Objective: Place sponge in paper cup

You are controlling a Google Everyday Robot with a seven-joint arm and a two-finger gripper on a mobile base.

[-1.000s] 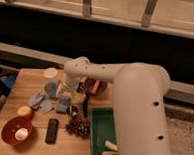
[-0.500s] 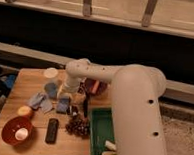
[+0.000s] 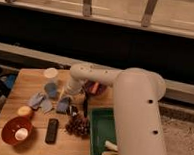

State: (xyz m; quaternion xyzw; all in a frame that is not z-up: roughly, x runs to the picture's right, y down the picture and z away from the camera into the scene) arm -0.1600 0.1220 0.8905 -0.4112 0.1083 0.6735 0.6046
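A white paper cup [image 3: 50,73] stands upright near the far edge of the wooden table [image 3: 20,81]. Several blue sponge-like pieces lie in front of it: one [image 3: 50,89] just below the cup, one [image 3: 37,101] to the left, and one [image 3: 63,105] towards the middle. My white arm [image 3: 133,109] reaches in from the right and bends down at the wrist [image 3: 78,75]. My gripper [image 3: 71,109] is low over the table, right beside the middle blue piece. The gripper's dark tip partly hides that piece's right edge.
A pine cone [image 3: 78,125] lies just in front of the gripper. A black remote [image 3: 51,130], a red bowl [image 3: 16,130] holding a white object, and a yellow-orange item [image 3: 24,111] sit at front left. A green tray [image 3: 102,135] is at the right, and a red object [image 3: 95,87] lies behind the arm.
The arm's wrist has shifted only slightly over the middle blue piece. The cup and the other things on the table have not moved.
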